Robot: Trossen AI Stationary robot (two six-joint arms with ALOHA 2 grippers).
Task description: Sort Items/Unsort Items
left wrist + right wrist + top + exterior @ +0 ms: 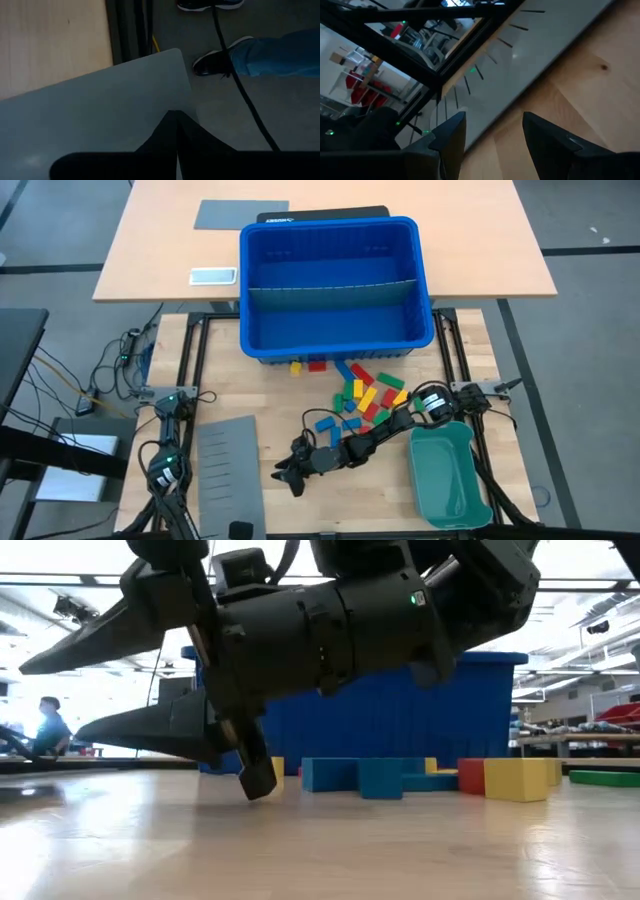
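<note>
Looking level across the table, you see your right gripper [60,695] just above the wood, fingers spread, holding nothing; from overhead the blocks [362,395] lie behind it, toward the one blue bin [335,285]. Your left gripper [175,150] is closed, empty, over the grey divider sheet [228,470].

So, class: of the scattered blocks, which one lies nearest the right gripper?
The blue block at the pile's near-left edge; the right gripper, open and empty, is past it.
</note>
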